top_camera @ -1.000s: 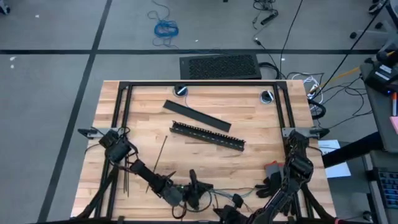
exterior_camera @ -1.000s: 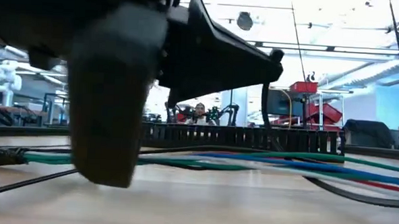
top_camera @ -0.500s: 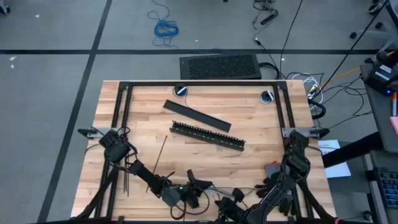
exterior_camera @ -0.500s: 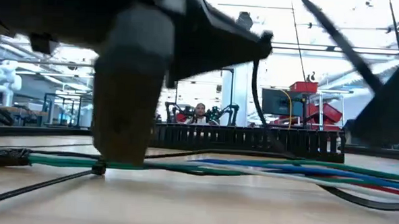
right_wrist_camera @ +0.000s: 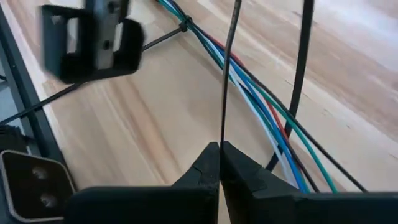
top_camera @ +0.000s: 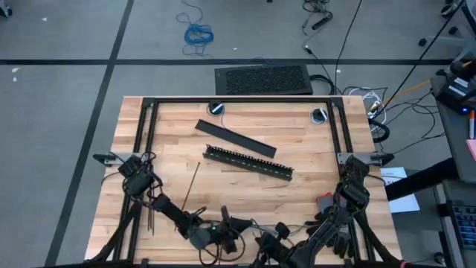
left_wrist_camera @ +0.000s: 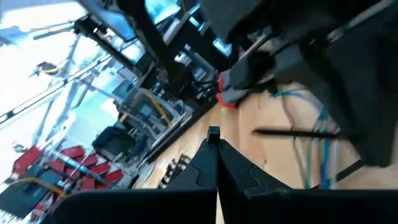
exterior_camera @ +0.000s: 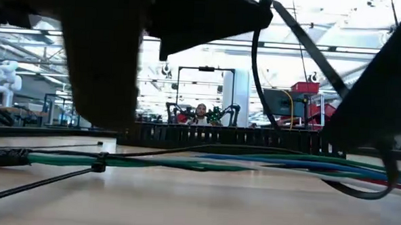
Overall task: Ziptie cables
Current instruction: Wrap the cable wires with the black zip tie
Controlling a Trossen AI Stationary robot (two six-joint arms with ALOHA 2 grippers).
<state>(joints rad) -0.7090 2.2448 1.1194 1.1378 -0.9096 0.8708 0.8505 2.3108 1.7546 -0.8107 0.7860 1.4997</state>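
High view: both grippers crowded at bottom centre, left gripper (top_camera: 223, 227) shifted lower-left since earlier, right gripper (top_camera: 281, 232) close beside.

Low view: cables (exterior_camera: 205, 163) flat across mid-frame, ziptie (exterior_camera: 45, 182) newly cinched at left.

Right wrist view: fingers (right_wrist_camera: 219, 163) pinched on a ziptie strand above cables (right_wrist_camera: 261, 106).

Left wrist view: fingers (left_wrist_camera: 214, 158) closed together.

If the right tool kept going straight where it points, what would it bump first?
The right tool is shut on a ziptie. Straight ahead, that strip crosses the cables on the table, so probably the cables first, though depth is hard to judge.
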